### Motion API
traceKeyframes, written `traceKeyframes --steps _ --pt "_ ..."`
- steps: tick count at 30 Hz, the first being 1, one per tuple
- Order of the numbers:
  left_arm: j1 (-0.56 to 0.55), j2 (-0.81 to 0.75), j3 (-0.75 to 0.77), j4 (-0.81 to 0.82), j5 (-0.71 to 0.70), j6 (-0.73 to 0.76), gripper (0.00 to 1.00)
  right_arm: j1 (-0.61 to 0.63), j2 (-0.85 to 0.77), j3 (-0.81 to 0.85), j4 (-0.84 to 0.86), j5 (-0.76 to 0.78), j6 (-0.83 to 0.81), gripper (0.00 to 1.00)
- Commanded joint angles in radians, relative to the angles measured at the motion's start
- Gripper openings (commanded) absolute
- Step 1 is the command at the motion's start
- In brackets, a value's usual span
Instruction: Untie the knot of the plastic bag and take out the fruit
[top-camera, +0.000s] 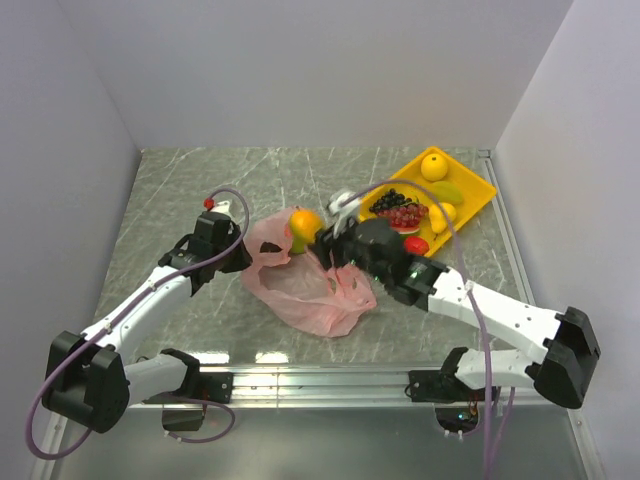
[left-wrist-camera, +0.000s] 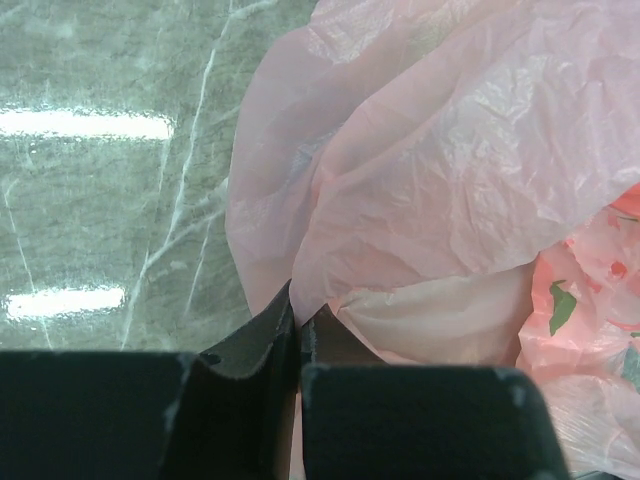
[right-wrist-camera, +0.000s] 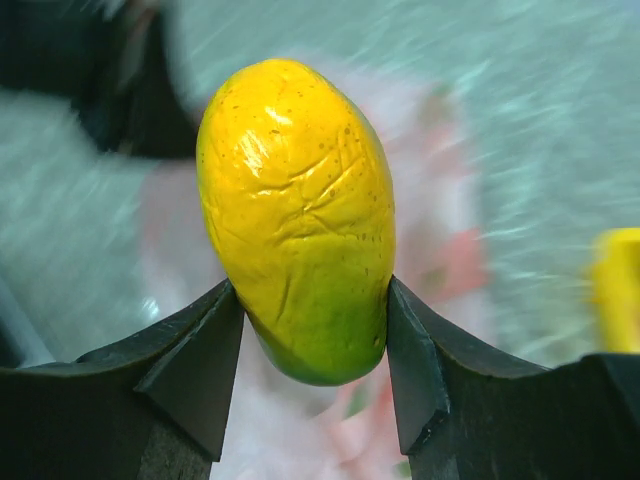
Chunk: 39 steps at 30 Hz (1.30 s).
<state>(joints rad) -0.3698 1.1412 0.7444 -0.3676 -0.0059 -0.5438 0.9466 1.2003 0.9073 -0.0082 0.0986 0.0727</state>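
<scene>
The pink plastic bag (top-camera: 312, 290) lies crumpled in the middle of the table, and no knot shows on it. My left gripper (top-camera: 246, 257) is shut on the bag's left edge; in the left wrist view its jaws (left-wrist-camera: 297, 322) pinch a fold of the pink plastic bag (left-wrist-camera: 440, 150). My right gripper (top-camera: 320, 240) is shut on a yellow-and-green mango (top-camera: 303, 227), one of the fruit, just above the bag's far edge. In the right wrist view the mango (right-wrist-camera: 295, 200) stands upright, its green end clamped between the fingers (right-wrist-camera: 205, 350) of the right gripper (right-wrist-camera: 310, 305).
A yellow tray (top-camera: 482, 192) stands at the back right, holding a round orange citrus (top-camera: 434, 166), a green mango-like fruit (top-camera: 447, 190), a yellow pear (top-camera: 443, 213) and grape bunches (top-camera: 397, 208). The tray's edge (right-wrist-camera: 615, 290) shows blurred at the right of the right wrist view.
</scene>
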Motion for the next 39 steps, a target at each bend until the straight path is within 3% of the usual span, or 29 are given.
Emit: traceKeyframes --steps 1,2,5,9,13,19,22,25,26,29,32,39 --pt "0.003 -0.034 0.009 0.013 -0.003 -0.002 0.08 -0.145 -0.019 0.090 -0.030 0.193 0.001 0.00" --pt "0.003 -0.034 0.007 0.013 -0.003 -0.002 0.08 -0.249 -0.010 0.102 -0.044 0.208 0.016 0.00" --pt "0.003 -0.040 0.009 0.015 0.017 -0.001 0.08 -0.389 0.028 0.137 -0.087 0.300 0.071 0.00" --pt "0.003 -0.041 0.013 0.010 0.021 0.005 0.09 -0.642 0.119 0.192 -0.122 0.294 0.144 0.00" --pt "0.005 -0.047 0.009 0.013 0.023 0.007 0.09 -0.774 0.251 0.274 -0.153 0.233 0.206 0.00" --pt "0.006 -0.041 0.010 0.012 0.024 0.010 0.09 -0.851 0.504 0.467 -0.194 0.187 0.329 0.01" --pt "0.005 -0.037 0.012 0.010 0.023 0.010 0.08 -0.852 0.616 0.571 -0.214 0.197 0.370 0.13" --pt "0.005 -0.035 0.012 0.007 0.017 0.012 0.08 -0.852 0.711 0.657 -0.248 0.220 0.407 0.38" --pt "0.006 -0.037 0.013 0.009 0.015 0.013 0.08 -0.853 0.746 0.685 -0.254 0.223 0.412 0.53" --pt "0.005 -0.032 0.013 0.009 0.017 0.013 0.08 -0.850 0.775 0.693 -0.263 0.231 0.426 0.77" --pt "0.006 -0.031 0.015 0.009 0.018 0.015 0.08 -0.852 0.750 0.647 -0.250 0.219 0.423 0.86" --pt "0.011 -0.043 0.018 0.018 0.023 0.024 0.06 -0.813 0.553 0.470 -0.177 0.138 0.354 0.89"
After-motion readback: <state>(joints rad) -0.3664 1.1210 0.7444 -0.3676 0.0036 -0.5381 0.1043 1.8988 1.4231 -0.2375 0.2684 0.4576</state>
